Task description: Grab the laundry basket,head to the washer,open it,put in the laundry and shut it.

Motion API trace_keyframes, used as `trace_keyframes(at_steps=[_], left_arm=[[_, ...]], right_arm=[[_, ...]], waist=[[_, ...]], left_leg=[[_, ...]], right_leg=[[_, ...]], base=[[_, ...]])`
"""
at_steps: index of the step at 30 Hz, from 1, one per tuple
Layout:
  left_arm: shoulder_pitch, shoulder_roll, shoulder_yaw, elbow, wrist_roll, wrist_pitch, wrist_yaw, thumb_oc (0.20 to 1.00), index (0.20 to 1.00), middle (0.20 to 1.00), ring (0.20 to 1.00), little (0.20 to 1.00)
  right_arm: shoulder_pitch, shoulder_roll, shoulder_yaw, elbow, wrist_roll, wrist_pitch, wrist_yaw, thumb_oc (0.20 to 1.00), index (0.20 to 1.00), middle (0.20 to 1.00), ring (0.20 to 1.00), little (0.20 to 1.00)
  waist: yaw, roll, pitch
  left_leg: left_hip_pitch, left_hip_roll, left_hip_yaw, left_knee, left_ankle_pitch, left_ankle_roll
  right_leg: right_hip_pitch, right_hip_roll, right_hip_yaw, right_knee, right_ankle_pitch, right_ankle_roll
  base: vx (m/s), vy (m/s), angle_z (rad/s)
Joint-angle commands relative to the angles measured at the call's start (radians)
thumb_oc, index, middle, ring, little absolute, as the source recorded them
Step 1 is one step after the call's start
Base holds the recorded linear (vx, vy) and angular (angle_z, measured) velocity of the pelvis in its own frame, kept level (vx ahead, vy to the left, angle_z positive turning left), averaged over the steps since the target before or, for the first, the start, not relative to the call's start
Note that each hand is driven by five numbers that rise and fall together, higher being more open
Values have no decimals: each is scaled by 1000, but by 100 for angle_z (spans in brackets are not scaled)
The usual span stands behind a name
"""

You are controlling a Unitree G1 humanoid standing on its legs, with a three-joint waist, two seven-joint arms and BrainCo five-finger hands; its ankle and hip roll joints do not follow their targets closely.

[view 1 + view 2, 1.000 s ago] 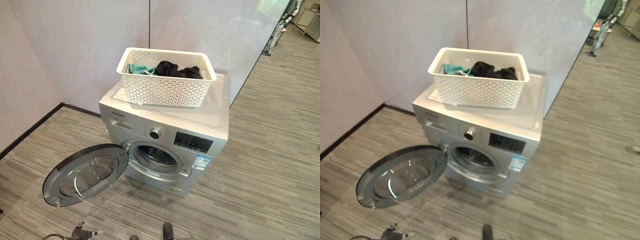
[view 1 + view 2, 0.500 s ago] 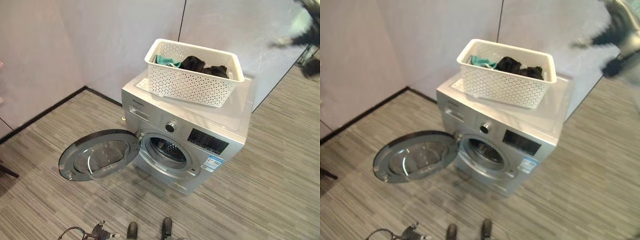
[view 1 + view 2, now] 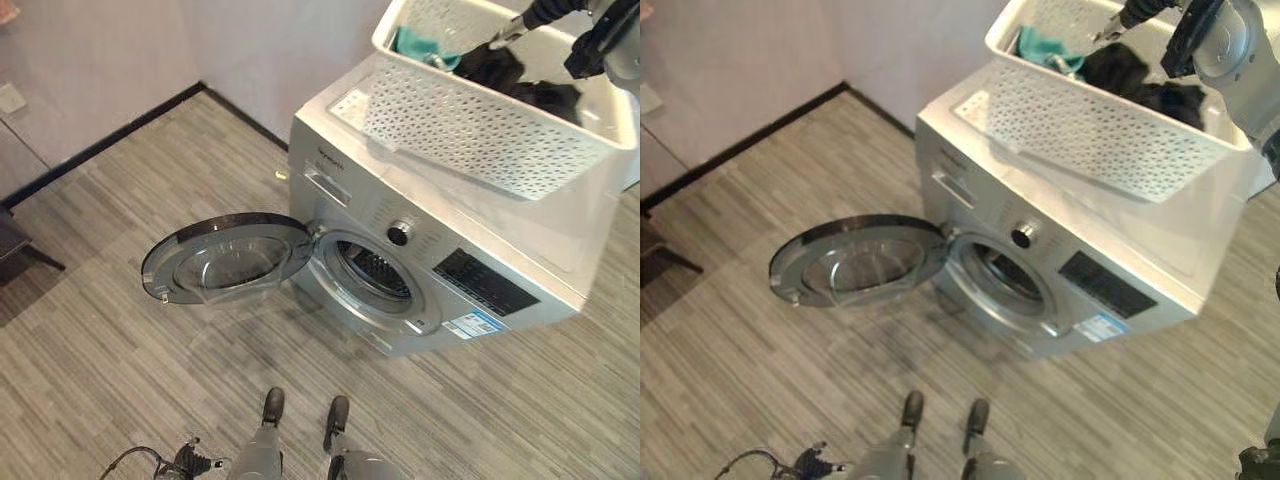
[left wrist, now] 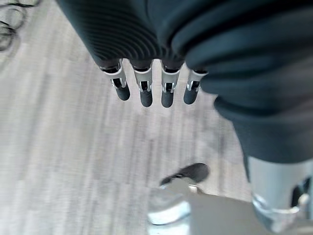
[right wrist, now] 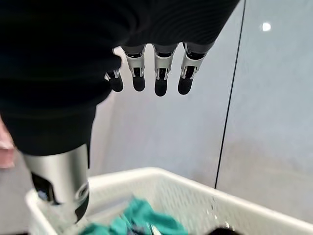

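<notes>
A silver front-loading washer (image 3: 480, 250) stands by the wall. Its round door (image 3: 225, 260) is swung wide open to the left, so the drum opening (image 3: 375, 275) is bare. On top of the washer sits the white perforated laundry basket (image 3: 480, 120), holding a teal cloth (image 3: 420, 42) and black clothes (image 3: 510, 70). My right hand (image 3: 1140, 12) hovers over the basket's far side with straight fingers (image 5: 161, 73), touching nothing. The left hand (image 4: 146, 83) hangs open, low above the floor.
The pale wall with a dark skirting (image 3: 100, 150) runs behind and to the left of the washer. A dark furniture leg (image 3: 20, 250) stands at the far left. Grey striped floor (image 3: 120, 380) spreads in front of the open door.
The camera has come closer and turned, so the washer sits further right in view. My right hand has come in from the right to above the basket.
</notes>
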Motion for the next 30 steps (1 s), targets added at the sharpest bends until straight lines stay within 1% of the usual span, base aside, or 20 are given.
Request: trace_keyframes(at_steps=[1,5,9,11,14,15,17,19,20,21,22,23,25,26,28,30], left_arm=[[-72,53,-12,-2,-14,1,30,1000,1000,1000,1000,1000],[-91,54,-18,-13,-31,0,42,1000,1000,1000,1000,1000],[-117,57,-33,-22,-44,-1,60,1000,1000,1000,1000,1000],[-127,56,-37,-26,-54,-3,63,1000,1000,1000,1000,1000],[-142,57,-45,-31,-70,-12,52,1000,1000,1000,1000,1000],[-142,55,-51,-34,-74,-14,49,1000,1000,1000,1000,1000],[-142,71,-55,-37,-81,-16,41,1000,1000,1000,1000,1000],[-142,79,-56,-36,-82,-19,38,1000,1000,1000,1000,1000],[-142,80,-57,-36,-82,-19,38,1000,1000,1000,1000,1000],[-140,98,-58,-35,-81,-20,29,1000,1000,1000,1000,1000],[-133,122,-60,-34,-81,-19,18,1000,1000,1000,1000,1000],[-139,131,-62,-32,-82,-19,14,1000,1000,1000,1000,1000],[-146,131,-65,-27,-84,-17,6,1000,1000,1000,1000,1000],[-148,133,-70,-28,-91,-15,-5,1000,1000,1000,1000,1000],[-146,131,-71,-28,-93,-13,-10,1000,1000,1000,1000,1000],[-149,123,-72,-20,-100,-9,-20,1000,1000,1000,1000,1000]], right_arm=[[-145,-24,30,114,-70,60,-25,1000,1000,1000,1000,1000],[-163,-6,39,142,-112,80,-45,1000,1000,1000,1000,1000],[-173,46,57,204,-177,101,-70,1000,1000,1000,1000,1000],[-171,57,71,202,-188,100,-55,1000,1000,1000,1000,1000],[-190,111,151,240,-186,87,41,1000,1000,1000,1000,1000],[-194,123,164,255,-189,86,53,1000,1000,1000,1000,1000],[-171,133,179,267,-241,82,92,1000,1000,1000,1000,1000],[-165,124,179,261,-239,80,113,1000,1000,1000,1000,1000],[-165,124,179,261,-239,80,113,1000,1000,1000,1000,1000],[-158,129,179,251,-247,75,145,1000,1000,1000,1000,1000],[-146,128,179,262,-287,75,166,1000,1000,1000,1000,1000],[-136,125,179,264,-288,74,191,1000,1000,1000,1000,1000],[-137,121,179,269,-245,84,221,1000,1000,1000,1000,1000],[-145,131,179,283,-201,102,258,1000,1000,1000,1000,1000],[-142,135,179,291,-184,105,275,1000,1000,1000,1000,1000],[-144,142,179,294,-124,118,315,1000,1000,1000,1000,1000]], waist=[[9,-37,61],[13,-34,71],[22,-32,81],[25,-32,82],[33,-35,82],[35,-36,83],[39,-59,83],[40,-69,82],[40,-69,82],[41,-88,82],[48,-115,82],[55,-127,87],[57,-128,89],[57,-133,87],[57,-136,86],[58,-139,80]], left_leg=[[6,-29,-24,0,-19,-1],[-7,-33,-21,0,-19,0],[-25,-34,-14,0,-20,0],[-34,-34,-9,0,-20,0],[-48,-34,-5,0,-19,-2],[-50,-34,-3,0,-18,-2],[-58,-36,-7,0,-15,-4],[-61,-36,-9,0,-15,-5],[-61,-36,-9,0,-15,-5],[-65,-38,-11,0,-14,-7],[-70,-39,-14,0,-12,-9],[-77,-38,-17,0,-10,-11],[-79,-38,-20,0,-8,-13],[-77,-38,-21,0,-10,-12],[-73,-39,-22,0,-11,-12],[-64,-41,-22,0,-13,-10]], right_leg=[[120,-17,16,17,-63,73],[109,-21,17,17,-60,75],[99,-27,22,5,-47,81],[92,-30,29,0,-40,84],[80,-33,33,-2,-33,87],[78,-33,33,-2,-33,88],[76,-33,32,-2,-31,92],[77,-33,28,-2,-32,93],[76,-33,27,-2,-32,93],[77,-34,23,-2,-31,93],[77,-33,14,-2,-35,95],[74,-34,10,-2,-34,95],[74,-34,9,-2,-33,95],[79,-34,7,-2,-32,95],[84,-34,8,-2,-30,96],[94,-34,6,-2,-23,97]], base=[[52,3,1],[36,5,2],[53,2,-4],[33,4,-7],[34,-7,-15],[31,-8,-11],[31,-16,3],[12,-11,2],[0,0,0],[18,-32,-1],[21,-57,-2],[18,-43,-5],[23,-27,15],[36,-24,31],[24,-14,12],[11,-3,-2]])
